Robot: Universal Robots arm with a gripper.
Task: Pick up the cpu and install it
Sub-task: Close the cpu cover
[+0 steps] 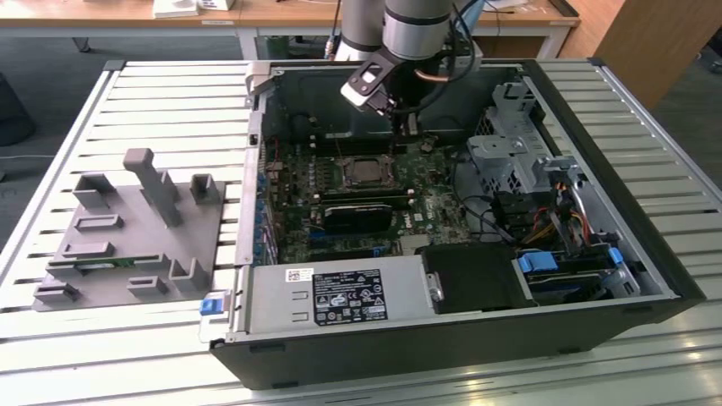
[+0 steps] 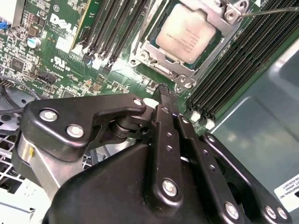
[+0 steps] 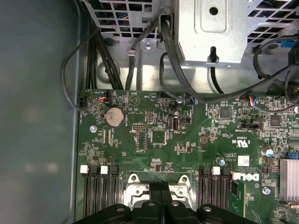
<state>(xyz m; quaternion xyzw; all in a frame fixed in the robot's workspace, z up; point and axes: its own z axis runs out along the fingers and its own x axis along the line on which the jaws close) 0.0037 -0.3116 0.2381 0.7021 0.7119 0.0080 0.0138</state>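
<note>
Already the cpu (image 1: 364,172) (image 2: 185,33) lies flat in its socket (image 2: 150,50) near the middle of the green motherboard (image 1: 296,222) (image 2: 60,51) (image 3: 187,140), its silver top facing up and the metal frame around its edges. Black memory slots (image 2: 110,32) (image 3: 98,191) run along both sides of the socket.

In the exterior view the hand (image 1: 397,114) (image 2: 164,89) (image 3: 160,186) hangs at about one o'clock from the cpu, above the board and apart from the chip. Its two black fingers (image 2: 169,135) are clenched flat against each other with nothing between them.

In the first wrist view a round coin battery (image 3: 114,116) sits on the board, and black cables (image 3: 100,51) loop past a perforated metal cage (image 3: 212,28).

The motherboard is mounted in an open computer case (image 1: 665,279) lying on its side on the slatted tabletop (image 1: 169,93). In the exterior view a grey power supply (image 1: 338,296) sits inside the case at six o'clock from the cpu, and a metal drive bay (image 1: 508,152) at three o'clock. Well out at nine o'clock from the case, a grey holder tray (image 1: 130,228) with upright posts rests on the tabletop.
</note>
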